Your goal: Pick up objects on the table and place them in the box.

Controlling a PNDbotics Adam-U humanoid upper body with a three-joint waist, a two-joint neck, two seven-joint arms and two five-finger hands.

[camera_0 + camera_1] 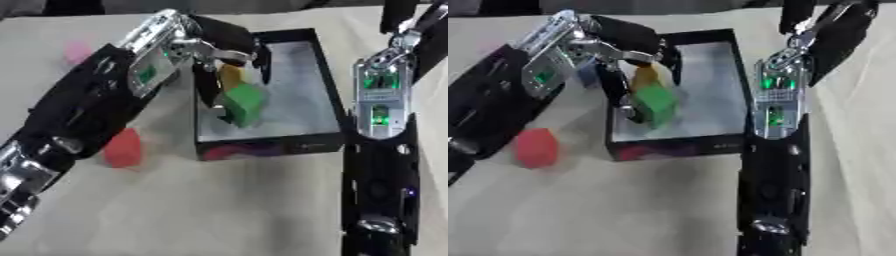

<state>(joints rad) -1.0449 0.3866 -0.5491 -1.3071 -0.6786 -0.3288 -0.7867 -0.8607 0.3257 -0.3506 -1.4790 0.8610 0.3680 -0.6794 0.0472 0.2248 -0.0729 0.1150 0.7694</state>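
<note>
Two arms frame a shallow black-walled box with a pale grey floor (pixel 325 75) on the beige tabletop (pixel 236 210). The robot's left hand (pixel 213 60) reaches in from the left over the box's far-left corner, its dark fingers curled down onto a green block (pixel 243 104), which hangs tilted just above the box floor. A yellow piece (pixel 231 76) shows right behind the green one, touching or nearly so; I cannot tell whether it lies in the box or is caught in the same grasp.

By my reckoning this is the drop-off. To do it well, the block should clear the left wall fully and sit low over the floor before the fingers spread, so it neither catches the rim nor bounces out.

Of the right hand I see the forearm, the green-lit back and parts of the dark fingers along the box's right wall; the fingertips run out of view at the top, but the fingers stand spread.

Left on the tabletop are a red rounded block (pixel 122 148) near the left forearm and a pink object (pixel 77 51) farther back. Pulling out, the forearm could sweep the red one.
</note>
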